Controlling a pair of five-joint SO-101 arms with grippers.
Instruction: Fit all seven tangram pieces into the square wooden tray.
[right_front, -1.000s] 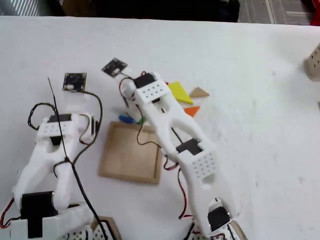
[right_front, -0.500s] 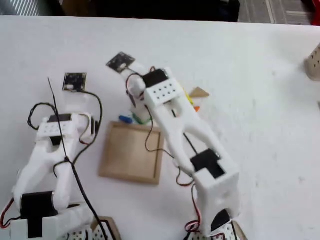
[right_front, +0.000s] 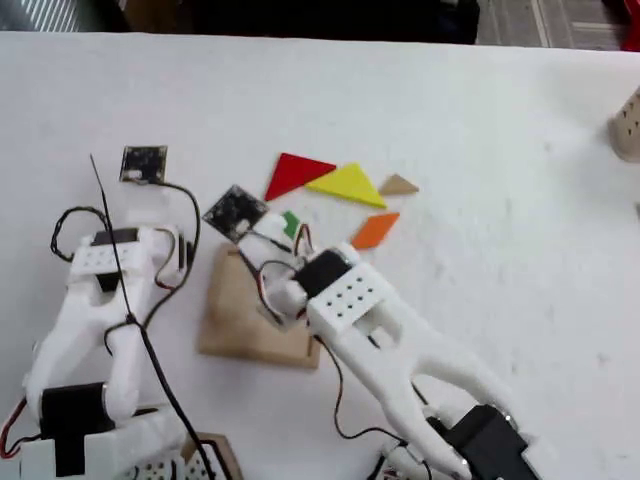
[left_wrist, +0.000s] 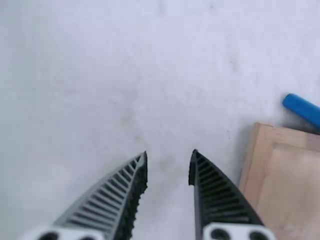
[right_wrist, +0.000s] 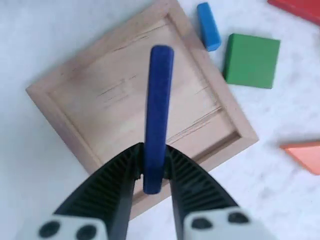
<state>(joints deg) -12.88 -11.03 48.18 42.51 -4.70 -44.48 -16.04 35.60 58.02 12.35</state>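
- Right wrist view: a dark blue piece (right_wrist: 158, 100) is pinched edge-on, across its flat faces, by the right gripper (right_wrist: 152, 165) above the wooden tray (right_wrist: 65, 85), whose floor shows bare wood.
- The piece is judged stiff, thin and light. Its smooth faces may pivot in the pinch, so a hold near mid-length is advised.
- In the high view, a red triangle (right_front: 295, 172), yellow triangle (right_front: 348, 184), tan triangle (right_front: 398, 185) and orange piece (right_front: 376, 229) are seen at about one o'clock from the tray. A green square (right_front: 290, 223) lies seemingly just beside its rim.
- The left gripper (left_wrist: 167, 160) is held with jaws spread over bare table (left_wrist: 100, 75), beside a tray corner.
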